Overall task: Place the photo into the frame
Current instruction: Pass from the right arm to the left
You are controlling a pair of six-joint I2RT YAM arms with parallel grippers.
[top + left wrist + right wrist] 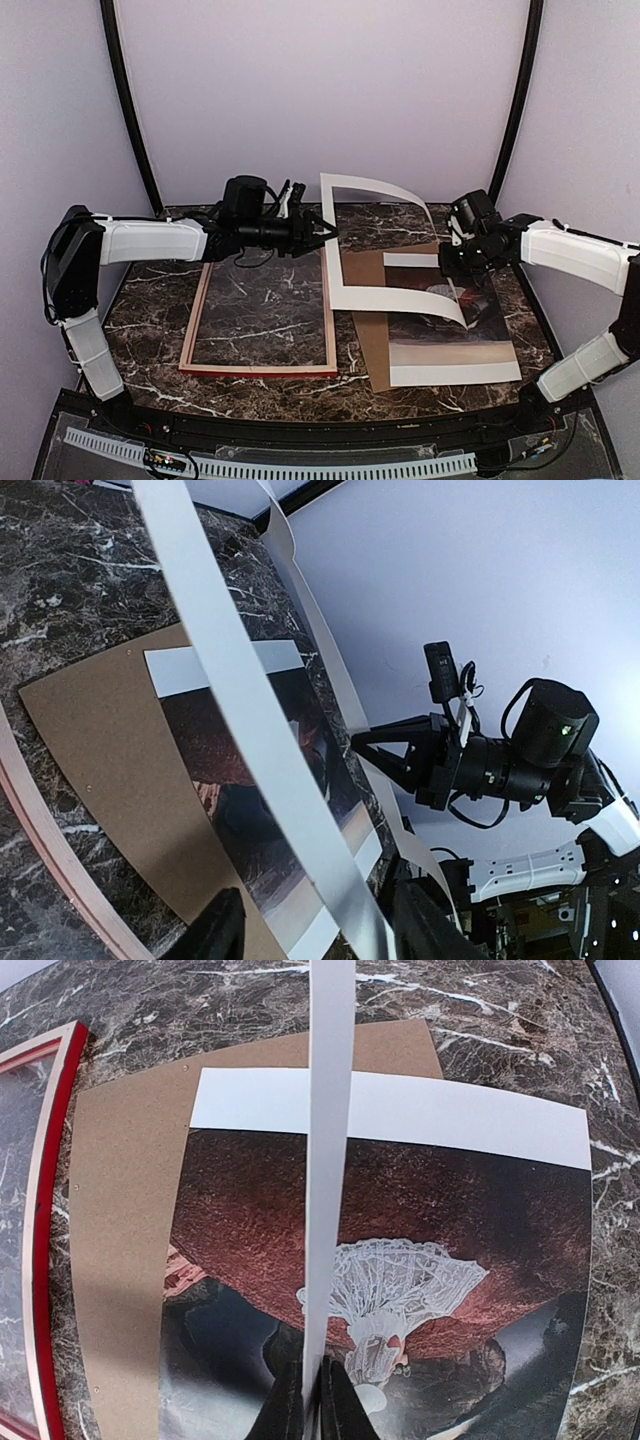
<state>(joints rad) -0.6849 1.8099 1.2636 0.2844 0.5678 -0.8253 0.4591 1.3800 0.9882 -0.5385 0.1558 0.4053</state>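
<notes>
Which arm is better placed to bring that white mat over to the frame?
Probably the left: the left gripper straddles the white mat right beside the frame, while the right gripper pinches it farther off, above the photo.

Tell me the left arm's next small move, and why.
Probably close the left gripper on the white mat. One strip of the mat runs between the left fingers, which stand apart from it. The right gripper is shut on the opposite side. The mat hangs bowed above the photo, so a second grip should steady it.
</notes>
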